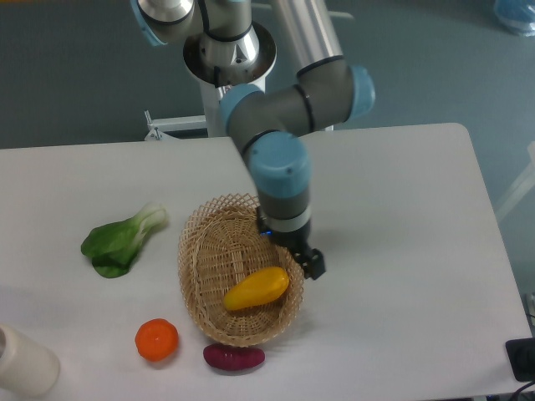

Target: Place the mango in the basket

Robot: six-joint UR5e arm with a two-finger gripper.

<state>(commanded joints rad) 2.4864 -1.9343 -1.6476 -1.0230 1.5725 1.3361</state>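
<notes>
The mango (257, 287) lies on its side inside the basket (201, 251), low in the frame's centre, its long axis running from lower left to upper right and its upper end close to the basket's right wall. The claw (309, 263) sits just outside that right rim, above the desk (401, 251), and carries nothing; whether its fingers are spread or drawn together I cannot tell, since the wrist hides most of them. As far as this view shows, the task looks done: the fruit rests on the woven floor, clear of the claw. Should it need taking up again, it looks smooth and likely waxy, so apt to slip; fairly firm but open to bruising under a hard squeeze, and of modest weight. The best hold would be across the thick middle, fingers on the two long flanks, not on the tapered ends where the skin curves away and the fruit could squirt out. The wicker is light and may shift if nudged. Outside the basket lie greens (117, 242) at left, an orange (156, 339) at lower left, and a purple vegetable (234, 357) just below the rim.
</notes>
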